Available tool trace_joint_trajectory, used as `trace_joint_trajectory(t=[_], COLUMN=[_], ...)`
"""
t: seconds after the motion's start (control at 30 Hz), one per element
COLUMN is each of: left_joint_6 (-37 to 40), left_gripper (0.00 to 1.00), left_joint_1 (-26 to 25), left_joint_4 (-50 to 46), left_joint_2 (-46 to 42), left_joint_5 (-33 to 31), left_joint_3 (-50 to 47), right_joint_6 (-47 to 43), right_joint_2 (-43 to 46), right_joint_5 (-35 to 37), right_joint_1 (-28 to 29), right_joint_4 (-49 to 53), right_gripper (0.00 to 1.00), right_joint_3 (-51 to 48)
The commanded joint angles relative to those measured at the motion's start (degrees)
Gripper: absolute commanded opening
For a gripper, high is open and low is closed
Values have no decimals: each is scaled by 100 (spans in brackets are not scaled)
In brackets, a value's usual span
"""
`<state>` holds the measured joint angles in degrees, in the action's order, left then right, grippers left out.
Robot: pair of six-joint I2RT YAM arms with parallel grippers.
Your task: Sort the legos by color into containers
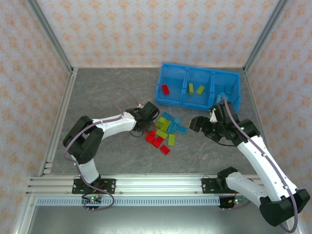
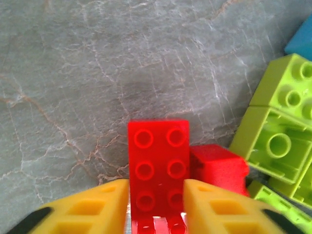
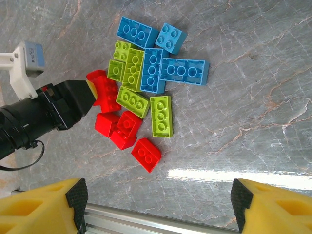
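1. Two arm bases, left (image 1: 88, 185) and right (image 1: 228, 182), sit on the near edge of the grey marbled table (image 1: 107, 92), at 6 o'clock in the top view.
2. The left gripper (image 1: 147, 126) is at 9 o'clock of the pile of legos (image 1: 165, 131). In the left wrist view the left gripper (image 2: 157, 202) has its yellow fingers (image 2: 100, 209) just over a red brick (image 2: 158, 156), which lies studs up and is not yet clamped between them.
3. A second red piece (image 2: 217, 166) touches that brick at its 3 o'clock side. Lime green bricks (image 2: 280, 141) lie just beyond that piece, also toward 3 o'clock.
4. The right gripper (image 1: 197, 123) hovers at 3 o'clock of the pile. Its fingers (image 3: 48, 207) stand wide apart with nothing between them.
5. In the right wrist view, the loose red bricks (image 3: 126, 129) take the pile's 6 to 7 o'clock part. The lime green ones (image 3: 161, 115) are in the middle, and the light blue ones (image 3: 184, 70) are at 12 to 2 o'clock.
6. The bright blue tray (image 1: 171, 103) is farthest, at 1 o'clock of the pile and only a little apart from it.
7. Its left compartment holds one red brick (image 1: 165, 89) and its middle compartment holds two lime green bricks (image 1: 200, 89). The contents of the right compartment are too faint against the blue to tell.
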<state>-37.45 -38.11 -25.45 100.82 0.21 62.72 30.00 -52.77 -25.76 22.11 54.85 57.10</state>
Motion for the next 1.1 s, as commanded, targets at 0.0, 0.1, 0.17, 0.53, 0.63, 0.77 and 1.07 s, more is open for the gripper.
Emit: trace_joint_trajectory(t=[0.0,0.1,0.17,0.53,0.63,0.77,1.07], left_joint_6=[124,163,184,429,577,932,1871], left_gripper=[50,53,52,20,20,20,20], left_joint_1=[49,58,63,53,-61,-182,163], left_joint_4=[246,133,78,52,119,-127,-918], left_joint_2=[172,347,418,-49,-626,-542,1978], left_joint_5=[137,-14,-79,-65,213,33,-770], left_joint_3=[12,82,79,-198,116,1275,4913], right_joint_6=[86,104,116,111,175,392,453], right_joint_2=[39,63,89,78,198,322,437], right_joint_5=[25,31,54,-198,-547,-668,-305], right_joint_1=[33,41,57,110,205,233,240], right_joint_4=[-11,21,41,-156,-576,-1077,-809], right_gripper=[79,79,79,80,80,81,82], right_joint_3=[-13,-15,-8,5,-121,-300,-272])
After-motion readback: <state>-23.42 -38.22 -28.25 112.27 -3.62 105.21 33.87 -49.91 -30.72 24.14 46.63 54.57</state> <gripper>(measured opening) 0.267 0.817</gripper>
